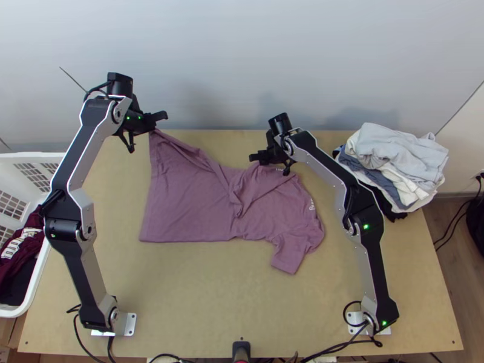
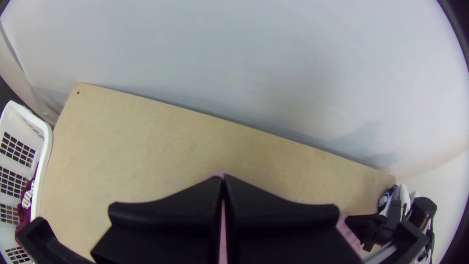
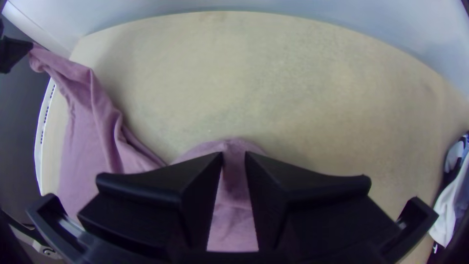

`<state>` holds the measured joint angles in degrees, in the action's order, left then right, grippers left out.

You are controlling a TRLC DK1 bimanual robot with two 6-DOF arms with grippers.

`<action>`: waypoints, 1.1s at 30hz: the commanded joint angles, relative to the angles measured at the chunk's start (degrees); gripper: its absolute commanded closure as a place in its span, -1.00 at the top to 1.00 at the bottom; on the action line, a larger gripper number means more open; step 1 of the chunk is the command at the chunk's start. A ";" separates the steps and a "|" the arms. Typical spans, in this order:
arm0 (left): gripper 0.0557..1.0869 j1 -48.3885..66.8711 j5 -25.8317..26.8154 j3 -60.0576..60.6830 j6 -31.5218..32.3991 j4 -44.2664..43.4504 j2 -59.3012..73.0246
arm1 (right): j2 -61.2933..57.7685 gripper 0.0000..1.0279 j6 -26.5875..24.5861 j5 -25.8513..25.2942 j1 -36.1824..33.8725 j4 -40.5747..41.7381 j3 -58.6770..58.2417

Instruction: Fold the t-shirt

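Clenches a raised corner of the shirt [image 1: 187, 209] with the left gripper [image 1: 152, 126]. Holds the right gripper [image 1: 268, 161] over its far edge — fingers [image 3: 312, 188] slightly parted.

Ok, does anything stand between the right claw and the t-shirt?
Nothing visible does: the right claw is open right at the t-shirt, whose cloth shows between its fingers. The pile of clothes lies off to the right.

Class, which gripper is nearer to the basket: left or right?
Left. The left gripper holds a far corner of the shirt, right of and beyond the basket; the right gripper is farther right, at the shirt's far edge.
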<state>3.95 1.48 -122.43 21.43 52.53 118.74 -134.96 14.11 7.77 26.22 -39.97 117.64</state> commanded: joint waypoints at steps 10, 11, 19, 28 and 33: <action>-0.92 -0.25 0.02 0.00 -0.07 -0.06 -0.52 | 0.92 -0.94 -1.19 0.14 -0.29 -3.01 -0.40; -0.92 -0.25 0.02 0.00 -0.07 -0.06 -0.61 | 1.19 -0.94 -1.10 0.14 -0.47 -2.93 -0.40; -0.92 -0.17 0.02 0.00 0.01 0.03 -0.96 | 3.56 -0.94 -0.93 -0.04 -3.72 -2.57 -0.75; -0.92 0.01 0.02 0.00 0.10 0.55 -1.84 | 9.98 -0.94 -0.84 -1.79 -10.75 2.52 -4.27; -0.92 -0.08 0.02 0.00 0.28 0.90 -2.99 | 13.14 -0.94 -0.75 -4.17 -14.79 6.39 -5.32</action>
<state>3.90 1.48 -122.41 21.45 53.06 116.90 -125.82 13.23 5.80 16.32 -37.80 113.97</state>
